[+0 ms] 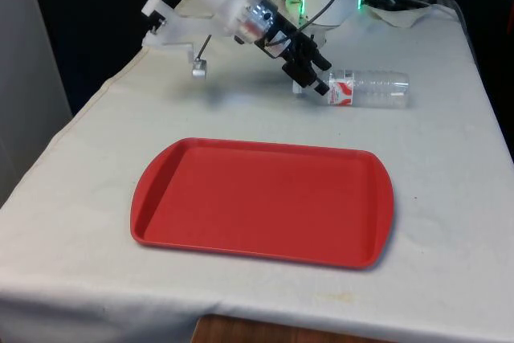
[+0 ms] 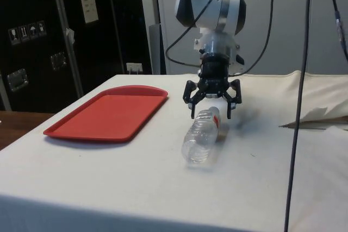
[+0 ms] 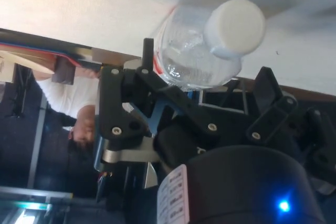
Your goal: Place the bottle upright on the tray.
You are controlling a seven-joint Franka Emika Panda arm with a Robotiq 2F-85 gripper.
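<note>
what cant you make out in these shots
- Bottle cap end: in the front view the claw covers it.
- Label print: too small to read.
- Contact: in the side view the open claw straddles the neck; touching or not is unclear.
- Person: in the wrist view, partly hidden behind the claw's fingers.

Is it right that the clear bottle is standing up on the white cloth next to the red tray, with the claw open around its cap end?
Not quite. The bottle is lying on its side on the white cloth, as the side view shows. It is beside the red tray, and the claw is open around its cap end.
</note>
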